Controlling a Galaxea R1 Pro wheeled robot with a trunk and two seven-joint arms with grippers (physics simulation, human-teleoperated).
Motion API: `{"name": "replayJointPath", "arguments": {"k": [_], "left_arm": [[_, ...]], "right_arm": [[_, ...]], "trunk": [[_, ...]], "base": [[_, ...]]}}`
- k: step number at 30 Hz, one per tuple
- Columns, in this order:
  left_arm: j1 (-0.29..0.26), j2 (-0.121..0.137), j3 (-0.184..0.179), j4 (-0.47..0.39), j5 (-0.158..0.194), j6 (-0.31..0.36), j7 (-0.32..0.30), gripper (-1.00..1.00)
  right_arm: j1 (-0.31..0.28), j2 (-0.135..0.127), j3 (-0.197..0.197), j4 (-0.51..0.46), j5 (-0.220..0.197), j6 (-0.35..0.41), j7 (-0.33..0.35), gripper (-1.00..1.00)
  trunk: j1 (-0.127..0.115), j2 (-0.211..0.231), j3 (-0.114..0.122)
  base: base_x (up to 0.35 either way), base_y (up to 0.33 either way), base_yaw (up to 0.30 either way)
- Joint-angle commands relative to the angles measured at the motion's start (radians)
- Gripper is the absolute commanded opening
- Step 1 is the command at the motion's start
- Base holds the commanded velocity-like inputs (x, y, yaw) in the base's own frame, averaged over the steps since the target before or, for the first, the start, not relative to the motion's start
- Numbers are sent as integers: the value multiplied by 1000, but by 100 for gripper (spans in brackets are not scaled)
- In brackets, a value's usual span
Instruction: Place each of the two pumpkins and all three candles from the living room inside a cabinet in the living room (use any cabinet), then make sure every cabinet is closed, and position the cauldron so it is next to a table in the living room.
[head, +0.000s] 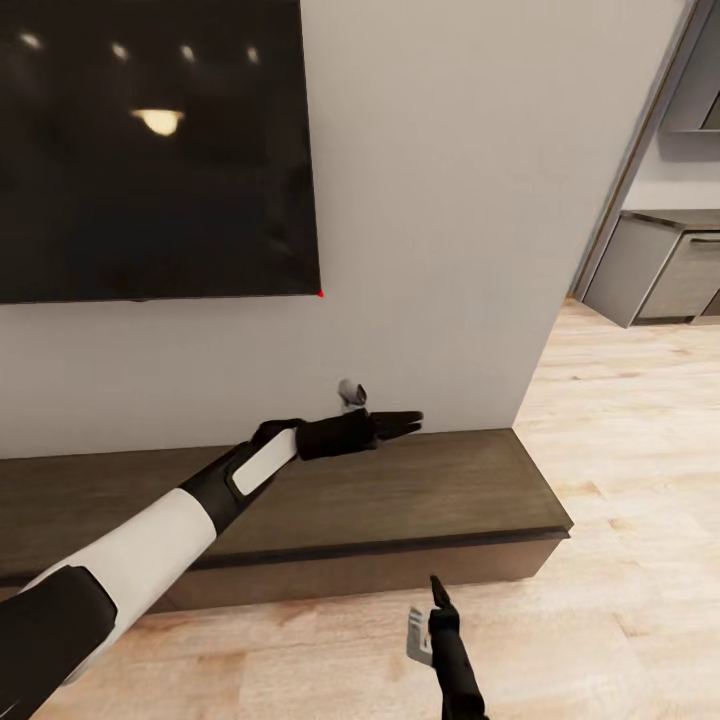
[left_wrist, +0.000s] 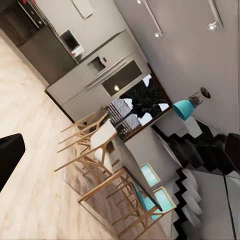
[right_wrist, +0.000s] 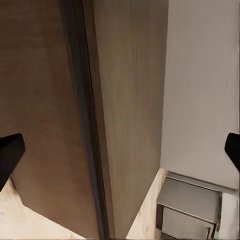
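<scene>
The cabinet (head: 400, 495), a long low dark-brown wood unit, runs along the white wall with its front shut flat. My left arm stretches over its top, and my left gripper (head: 408, 423) hovers open just above the wood near the wall, holding nothing. My right gripper (head: 438, 592) hangs low over the floor in front of the cabinet's right end, open and empty. In the right wrist view the cabinet (right_wrist: 125, 100) shows between the spread fingertips (right_wrist: 10, 155). The pumpkins, candles and cauldron are out of view.
A large black TV (head: 150, 150) hangs on the wall above the cabinet. Light wood floor (head: 620, 480) opens to the right toward grey kitchen cupboards (head: 655, 265). The left wrist view looks at a dining table with wooden chairs (left_wrist: 100, 150) and stairs (left_wrist: 200, 165).
</scene>
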Motion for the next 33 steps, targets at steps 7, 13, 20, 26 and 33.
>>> {"name": "replayJointPath", "arguments": {"k": [7,13,20,26,33], "left_arm": [[2,-7,-1,-17,1,-2,1,100],[4,-22,0,-19,1,-5,-1,100],[6,-35,0,-18,1,-6,6,100],[7,-60,-1,-7,0,-6,9,100],[11,-61,0,-2,6,-7,9,100]], "right_arm": [[-53,-4,42,33,10,0,4,100],[-92,-4,59,77,8,-9,4,100],[-96,-18,61,75,1,-153,-2,100],[-96,-40,58,68,-3,-177,-8,100],[-96,-42,56,68,-6,-185,-9,100]], "trunk": [[0,0,0],[0,0,0],[0,0,0],[0,0,0],[0,0,0]], "base": [[0,0,0],[0,0,0],[0,0,0],[0,0,0],[0,0,0]]}}
